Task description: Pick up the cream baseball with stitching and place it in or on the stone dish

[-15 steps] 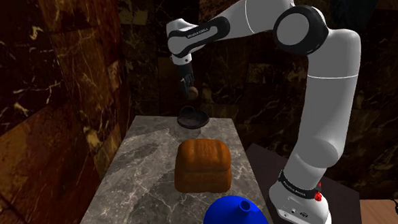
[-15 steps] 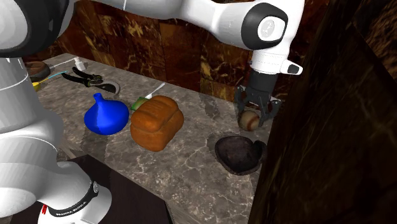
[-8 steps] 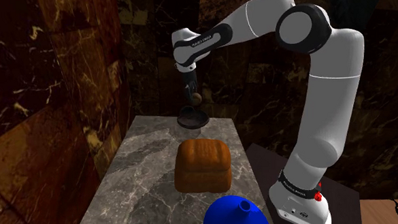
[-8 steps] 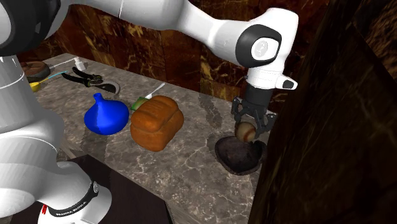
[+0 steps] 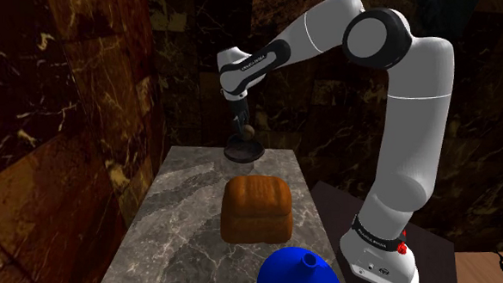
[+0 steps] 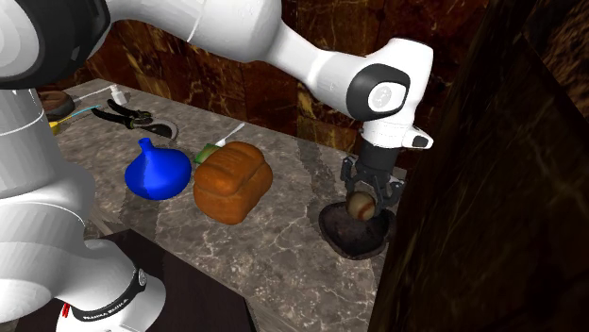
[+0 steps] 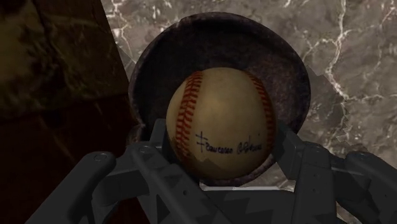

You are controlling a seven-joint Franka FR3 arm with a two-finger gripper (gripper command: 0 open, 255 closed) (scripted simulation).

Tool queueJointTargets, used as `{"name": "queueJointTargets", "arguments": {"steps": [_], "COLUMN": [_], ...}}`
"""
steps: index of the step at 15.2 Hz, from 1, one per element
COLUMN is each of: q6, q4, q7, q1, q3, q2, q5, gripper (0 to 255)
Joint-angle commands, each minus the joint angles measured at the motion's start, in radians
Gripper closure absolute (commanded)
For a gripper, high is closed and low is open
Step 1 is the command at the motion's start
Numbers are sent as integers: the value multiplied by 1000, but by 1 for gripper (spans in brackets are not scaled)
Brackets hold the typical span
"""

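Note:
A cream baseball [image 7: 221,124] with red stitching and a dark signature sits clasped between my black fingers [image 7: 153,143]. My gripper [image 6: 362,202] is shut on the baseball [image 6: 360,204] and hangs just over the dark stone dish [image 6: 347,234] at the counter's far end. Seen from the wrist, the round dish [image 7: 289,63] lies straight beyond the ball. In the shoulder view the ball [image 5: 249,132] is a small way above the dish [image 5: 241,151], with the gripper [image 5: 243,131] pointing down.
A brown loaf [image 5: 257,207] lies mid-counter, with a blue funnel-shaped vase [image 5: 296,272] nearer the stand. A dark marble wall [image 6: 481,189] rises right beside the dish. Pliers [image 6: 123,115] and small items lie at the second exterior view's far left.
My gripper has come down with the baseball toward the dish, ending just above it. The fingers stayed shut on the ball.

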Motion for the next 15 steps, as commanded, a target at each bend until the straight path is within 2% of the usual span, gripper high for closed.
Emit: {"name": "queueJointTargets", "arguments": {"steps": [1, 7, 8, 13, 15], "q6": [6, 6, 6, 6, -58], "q4": [-3, -2, -2, -2, 47], "q7": [1, 1, 1, 0, -3], "q1": [0, 0, 0, 0, 5], "q3": [0, 0, 0, 0, 4], "q2": [3, 3, 3, 3, -11], "q5": [-1, -1, -1, -1, 5], "gripper": [255, 255, 0, 0, 0]}}
